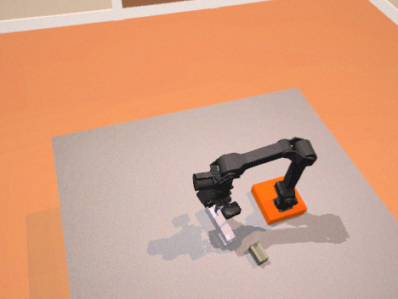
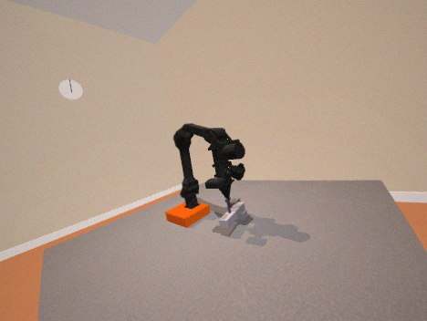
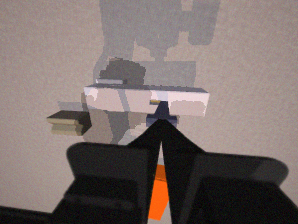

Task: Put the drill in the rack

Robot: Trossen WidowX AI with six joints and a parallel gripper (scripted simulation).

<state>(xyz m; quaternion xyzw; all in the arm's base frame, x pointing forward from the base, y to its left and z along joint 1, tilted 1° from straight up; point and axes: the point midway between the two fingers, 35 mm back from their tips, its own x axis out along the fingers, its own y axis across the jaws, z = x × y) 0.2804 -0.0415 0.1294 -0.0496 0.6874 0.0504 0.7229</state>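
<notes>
A long pale lavender block stands on the grey mat. A dark blue piece, probably the drill, stands upright at the block, nearer one end. A small yellow piece shows beside it; I cannot tell whether it is the key. My gripper is shut and empty, pointing down, its tips right over or at the top of the blue piece; contact cannot be told. The olive grooved block, probably the rack, holds nothing visible.
The arm's orange base stands on the grey mat, to one side of the pale block. The olive block lies off the pale block's other end. The arm's shadow falls across both blocks' surroundings.
</notes>
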